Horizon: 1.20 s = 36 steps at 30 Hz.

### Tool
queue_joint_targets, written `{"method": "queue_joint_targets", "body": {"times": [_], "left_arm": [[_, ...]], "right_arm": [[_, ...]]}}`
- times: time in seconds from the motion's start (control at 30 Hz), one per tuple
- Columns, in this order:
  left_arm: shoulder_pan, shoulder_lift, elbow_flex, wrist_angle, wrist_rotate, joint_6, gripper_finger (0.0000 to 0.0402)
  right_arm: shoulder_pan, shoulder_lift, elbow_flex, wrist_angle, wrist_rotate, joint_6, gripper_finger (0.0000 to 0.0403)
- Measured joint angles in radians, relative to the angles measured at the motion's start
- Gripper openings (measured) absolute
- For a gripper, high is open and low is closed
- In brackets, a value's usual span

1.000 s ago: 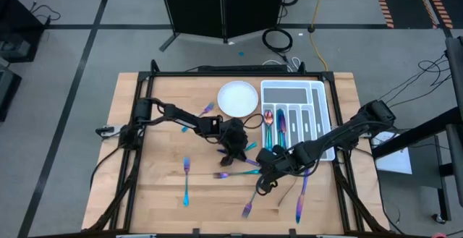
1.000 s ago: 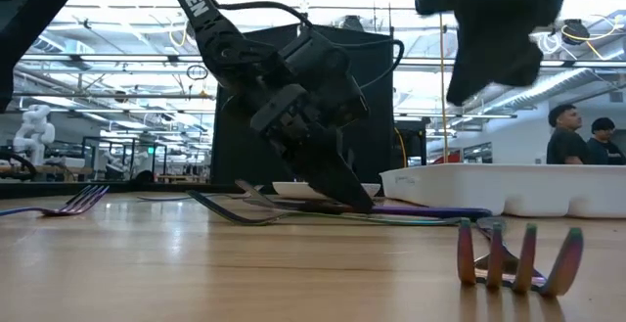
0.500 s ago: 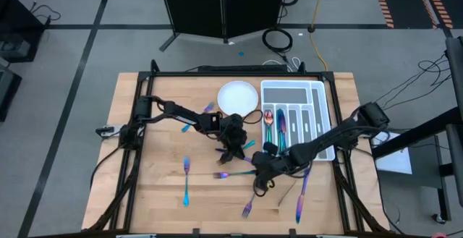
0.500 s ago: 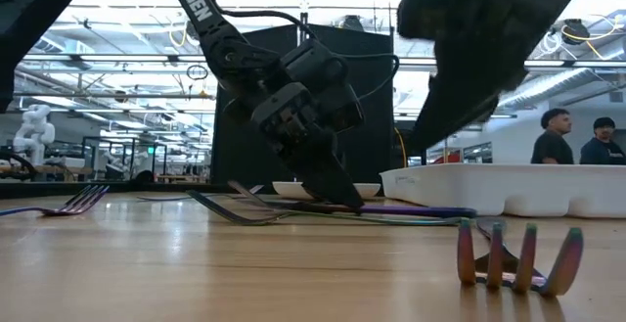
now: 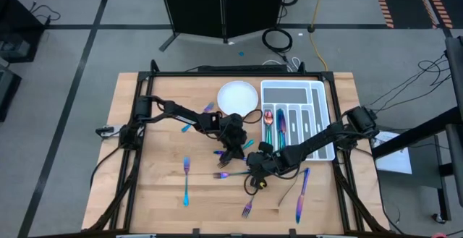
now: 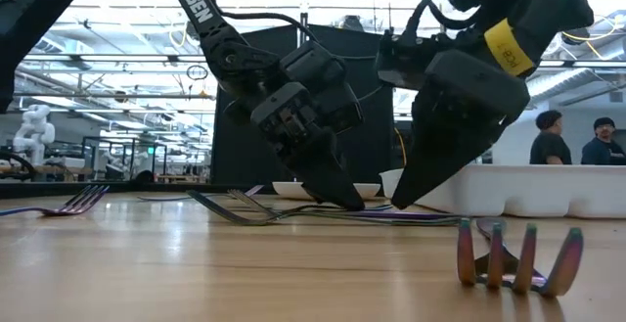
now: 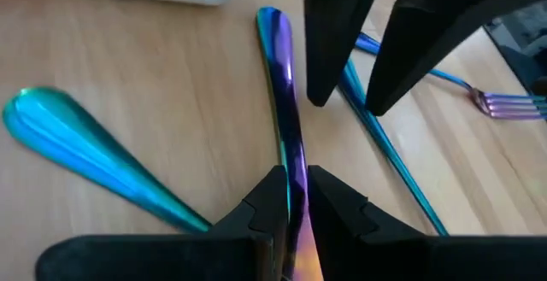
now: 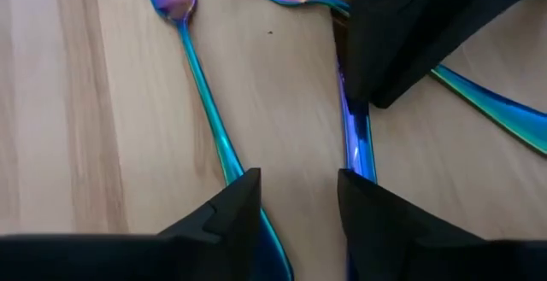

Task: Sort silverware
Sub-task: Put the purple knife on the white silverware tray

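Observation:
Iridescent silverware lies scattered on the wooden table [image 5: 159, 194]: a fork [image 5: 186, 180], another fork [image 5: 247, 209], a knife [image 5: 300, 200]; some pieces [image 5: 273, 126] lie in the white tray [image 5: 318, 119]. At mid-table my left gripper [image 5: 235, 153] is shut on a purple-blue piece [image 7: 282, 84]. My right gripper [image 5: 253, 174] stands open right beside it, fingertips low over the wood. Between its fingers [image 8: 295, 183] is bare wood. A teal fork handle [image 8: 209, 119] runs by one finger, the purple-blue piece [image 8: 355, 140] by the other. Whether it touches either, I cannot tell. My left gripper pinches the purple-blue piece between its two fingers on its slim shaft [image 7: 293, 163], some way back from its rounded free end [image 7: 269, 16]. The fingers slant down from the table's left and lie along the piece. The piece rests flat on the table.
A round white plate [image 5: 237, 98] sits behind the grippers, left of the tray. A teal handle [image 7: 85, 157] and another slim teal handle [image 7: 385, 157] lie close beside the held piece. Fork tines [image 6: 518, 258] stand up near the front edge. People [image 6: 572, 136] stand beyond the table.
My right gripper has come down from well above the table to just over the wood and has moved toward the table's left, ending close beside my left gripper. The left gripper and the purple-blue piece have stayed where they were.

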Motion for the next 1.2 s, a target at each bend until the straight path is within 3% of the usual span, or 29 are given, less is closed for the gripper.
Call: {"method": "queue_joint_targets", "body": {"times": [0.27, 0.5, 0.6, 0.83, 1.2], "left_arm": [[0.019, -0.074, 0.000, 0.008, 0.002, 0.042, 0.0049], [-0.021, -0.077, 0.000, -0.028, -0.095, 0.157, 0.0053], [-0.054, -0.077, 0.000, -0.070, -0.172, 0.230, 0.0071], [-0.110, -0.066, 0.000, -0.063, -0.308, 0.238, 0.0140], [-0.115, -0.021, 0.006, -0.097, -0.292, 0.205, 0.0148]], "right_arm": [[-0.002, 0.007, 0.043, -0.018, 0.012, 0.011, 0.0144], [-0.004, 0.007, 0.059, -0.076, 0.041, 0.038, 0.0144], [-0.003, -0.001, 0.059, -0.093, 0.040, 0.070, 0.0144], [0.005, -0.028, 0.056, -0.118, 0.034, 0.071, 0.0144], [-0.001, -0.021, 0.057, -0.119, 0.034, 0.030, 0.0144]]}}
